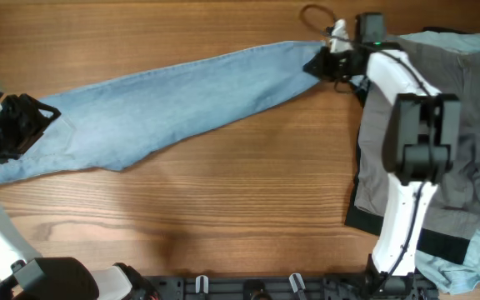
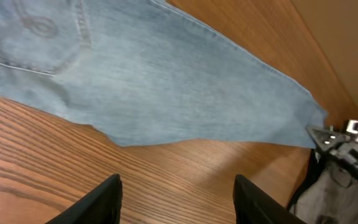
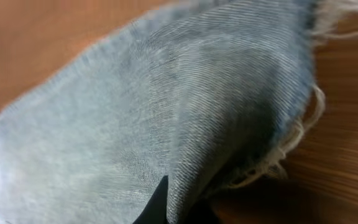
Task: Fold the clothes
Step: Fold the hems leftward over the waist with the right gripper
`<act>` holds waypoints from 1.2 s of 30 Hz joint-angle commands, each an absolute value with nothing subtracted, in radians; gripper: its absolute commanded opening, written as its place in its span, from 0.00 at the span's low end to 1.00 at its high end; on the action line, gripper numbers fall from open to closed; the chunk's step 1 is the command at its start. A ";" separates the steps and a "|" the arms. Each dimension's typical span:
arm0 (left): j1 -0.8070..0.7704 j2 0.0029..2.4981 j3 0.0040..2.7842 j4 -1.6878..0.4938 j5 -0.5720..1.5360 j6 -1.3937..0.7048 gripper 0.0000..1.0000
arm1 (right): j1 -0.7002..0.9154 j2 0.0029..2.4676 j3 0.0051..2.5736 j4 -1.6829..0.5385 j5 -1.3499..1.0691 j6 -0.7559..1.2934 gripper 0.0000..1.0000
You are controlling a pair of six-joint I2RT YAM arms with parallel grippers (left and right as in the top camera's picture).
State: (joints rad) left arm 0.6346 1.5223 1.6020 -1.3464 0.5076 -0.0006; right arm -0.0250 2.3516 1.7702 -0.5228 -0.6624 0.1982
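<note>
The left gripper (image 2: pixel 178 186) has its fingers spread wide above the jeans, with nothing between them. The pocketed waist end of the jeans (image 1: pixel 173 96) lies below the fingertips. From there the denim runs as one long strip to the right gripper (image 1: pixel 322 63), which pinches the frayed hem, the cloth draped over its lower finger. To fold well, I judge the left should first reach down and pin the waist so the strip cannot slide. The right can then carry the hem over, low and level, to meet the waist edge squarely. The grey shorts (image 1: pixel 473 100) lie to the right of the right fingers.
</note>
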 commanded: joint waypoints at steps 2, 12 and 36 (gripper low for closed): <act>0.630 1.505 1.617 -1.348 0.527 0.027 0.58 | -0.244 2.080 1.835 -0.501 -0.678 0.300 0.04; 0.630 1.505 1.617 -1.362 0.527 0.027 0.58 | -0.120 1.893 1.834 -0.482 -0.808 0.347 0.04; 0.630 1.505 1.617 -1.366 0.527 0.027 0.61 | 0.596 2.112 1.831 -0.353 -0.273 0.374 0.04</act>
